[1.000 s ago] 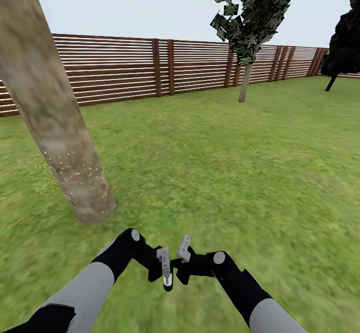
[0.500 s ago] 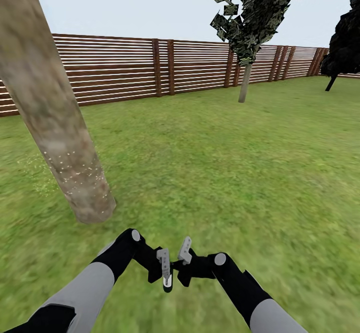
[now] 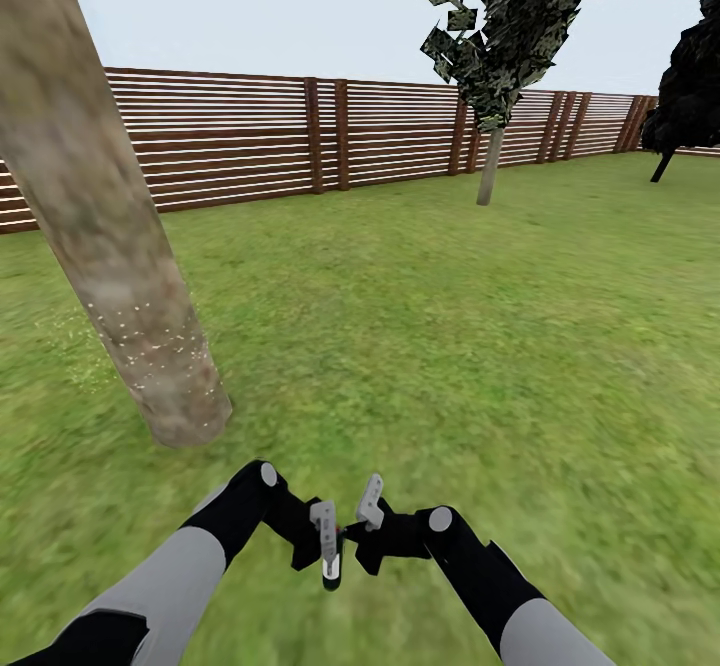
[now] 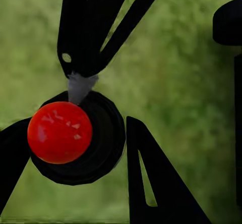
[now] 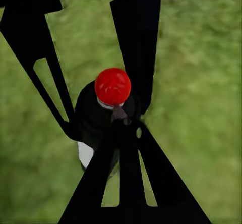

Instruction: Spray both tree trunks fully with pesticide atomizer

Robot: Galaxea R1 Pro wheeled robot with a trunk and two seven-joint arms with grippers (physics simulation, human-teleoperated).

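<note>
Where the left edge of the head view begins, a thick mottled tree trunk [image 3: 110, 246] leans up out of the grass [image 3: 450, 326], its lower bark dotted with pale specks, and behind it a brown slatted fence [image 3: 250, 136] runs across the upper half of the frame. Low in the middle, the left gripper [image 3: 327, 556] and the right gripper [image 3: 360, 526] meet almost tip to tip over the lawn, with the pesticide atomizer [image 3: 331, 561] between them, showing there as a small dark sliver. In the left wrist view the bottle's red cap [image 4: 59, 132] sits on a round black body beside the left gripper's fingers [image 4: 151, 183], which are closed on it from both sides. In the right wrist view the atomizer [image 5: 103, 118] stands upright between black fingers [image 5: 136, 47] closed against its body. Further right in the head view a second, thinner tree [image 3: 490, 161] stands near the fence, and a dark cypress [image 3: 690, 76] fills the upper right corner.
</note>
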